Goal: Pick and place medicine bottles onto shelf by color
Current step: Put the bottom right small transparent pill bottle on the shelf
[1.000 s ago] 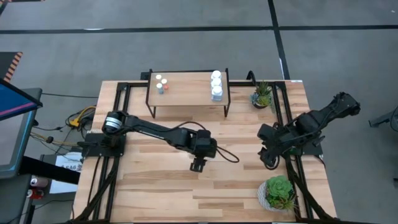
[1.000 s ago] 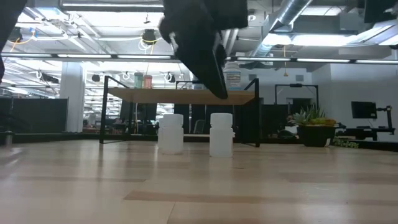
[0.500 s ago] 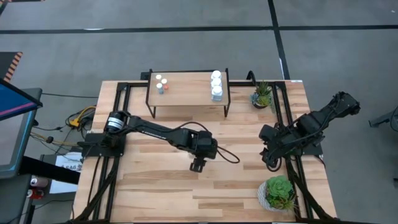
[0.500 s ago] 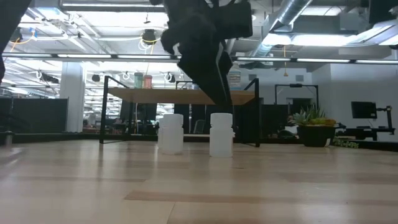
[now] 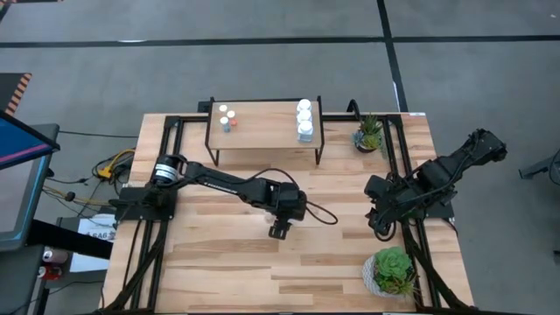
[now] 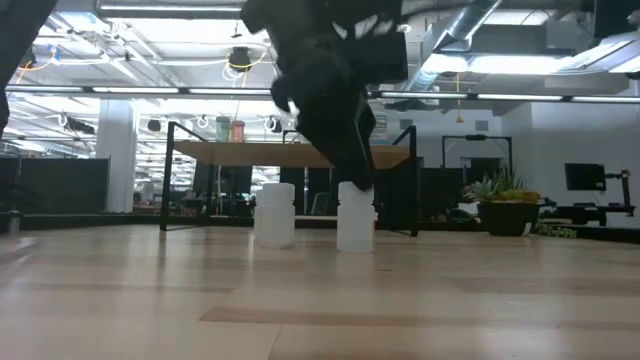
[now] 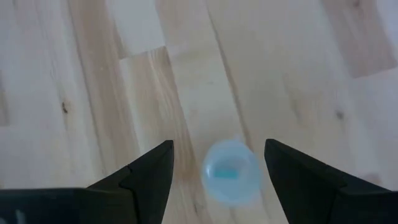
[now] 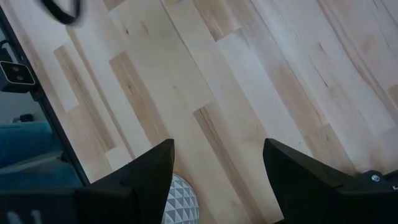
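Note:
Two white medicine bottles stand upright on the table in the low view, one (image 6: 275, 213) to the side and one (image 6: 356, 218) under my left gripper (image 6: 360, 178). In the left wrist view that bottle's round top (image 7: 231, 171) lies between the open fingers, with a gap on each side. In the high view my left gripper (image 5: 279, 231) partly hides the bottles. The shelf (image 5: 262, 118) stands at the far edge, with small bottles (image 5: 227, 117) at its left end and white ones (image 5: 304, 120) at its right end. My right gripper (image 5: 379, 226) waits open at the right.
A potted plant (image 5: 392, 269) stands at the near right, its white pot (image 8: 180, 199) showing below my right gripper (image 8: 217, 144). A smaller plant (image 5: 370, 133) sits at the far right beside the shelf. Black frame rails run along the table's left and right sides.
My left gripper has come down over the white bottle on the table, staying open, so its fingertips now reach the level of the bottle's top. Both bottles and my right arm have kept still.

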Available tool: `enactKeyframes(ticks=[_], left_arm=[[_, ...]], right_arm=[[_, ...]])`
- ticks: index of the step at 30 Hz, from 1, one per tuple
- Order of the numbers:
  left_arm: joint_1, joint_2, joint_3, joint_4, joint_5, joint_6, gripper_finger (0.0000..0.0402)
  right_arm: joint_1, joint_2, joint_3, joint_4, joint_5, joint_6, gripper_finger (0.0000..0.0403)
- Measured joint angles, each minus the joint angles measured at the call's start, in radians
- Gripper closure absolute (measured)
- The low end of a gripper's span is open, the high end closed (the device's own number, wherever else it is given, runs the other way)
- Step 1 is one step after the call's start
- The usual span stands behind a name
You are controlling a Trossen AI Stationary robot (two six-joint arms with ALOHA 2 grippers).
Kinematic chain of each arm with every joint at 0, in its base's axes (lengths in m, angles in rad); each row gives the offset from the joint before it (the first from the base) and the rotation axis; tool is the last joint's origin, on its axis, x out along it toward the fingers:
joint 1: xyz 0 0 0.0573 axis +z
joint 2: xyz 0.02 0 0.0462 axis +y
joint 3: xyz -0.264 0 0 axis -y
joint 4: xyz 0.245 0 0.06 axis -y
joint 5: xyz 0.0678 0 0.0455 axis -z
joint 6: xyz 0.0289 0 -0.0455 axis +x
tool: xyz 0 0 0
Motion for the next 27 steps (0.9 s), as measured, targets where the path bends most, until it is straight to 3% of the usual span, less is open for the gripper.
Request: enactKeyframes(ticks=[15, 25, 27], left_arm=[[-0.001, 0.032, 0.000, -0.017, 0.016, -0.008, 0.0199], [0.015, 0.028, 0.004, -0.031, 0.064, -0.042, 0.0292], [0.029, 0.021, 0.031, -0.078, 0.084, -0.065, 0.0296]], right_arm=[[-0.001, 0.002, 0.000, 0.001, 0.000, 0.003, 0.0132], [-0.001, 0.002, 0.000, 0.001, 0.000, 0.002, 0.0132], [-0.001, 0.002, 0.000, 0.000, 0.000, 0.000, 0.0132]])
